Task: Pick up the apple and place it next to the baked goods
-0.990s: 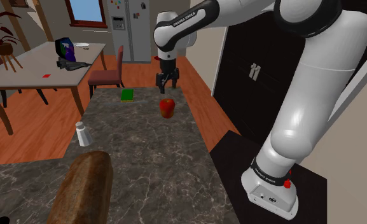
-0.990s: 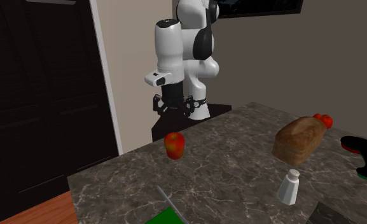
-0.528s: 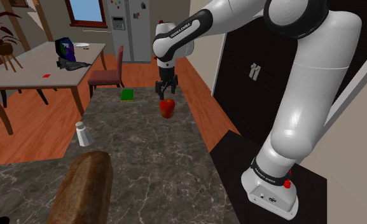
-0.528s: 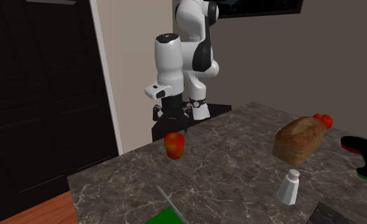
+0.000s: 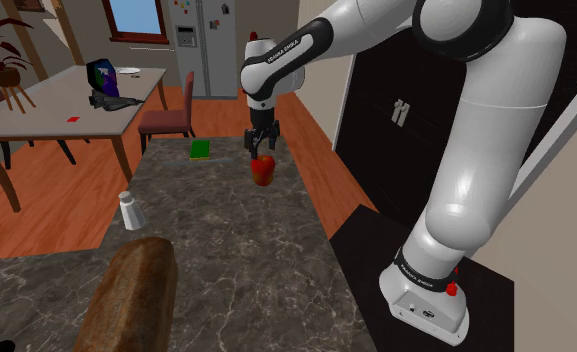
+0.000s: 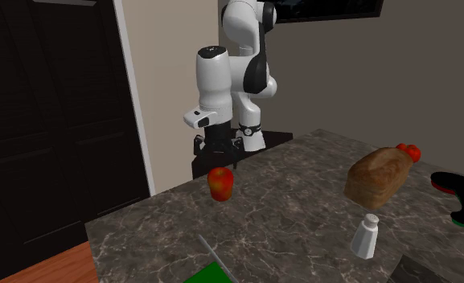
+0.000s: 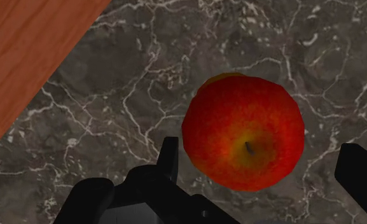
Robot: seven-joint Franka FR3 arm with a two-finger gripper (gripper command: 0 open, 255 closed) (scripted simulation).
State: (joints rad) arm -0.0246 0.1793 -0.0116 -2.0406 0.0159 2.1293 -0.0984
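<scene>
A red apple [image 5: 263,170] [image 6: 220,183] stands on the dark marbled counter [image 5: 226,240], near the edge on the shoulder view's right. My black gripper [image 5: 261,150] [image 6: 216,151] hangs straight down just above it, open. In the wrist view the apple [image 7: 244,132] lies between the two fingers; one fingertip [image 7: 169,156] is close beside it, the other [image 7: 360,168] stands apart, and neither clasps it. A brown bread loaf [image 5: 126,300] [image 6: 379,175] lies at the counter's near end in the shoulder view, well away from the apple.
A white shaker [image 5: 128,211] [image 6: 366,236] stands between apple and loaf. A green flat item [image 5: 201,149] lies at the counter's far end. Small red fruits [image 6: 409,150] sit behind the loaf. A chair [image 5: 171,115] and a dining table [image 5: 66,110] stand beyond on wooden floor.
The gripper has come down from well above the apple to just over it, fingers still apart. The apple has not moved.
</scene>
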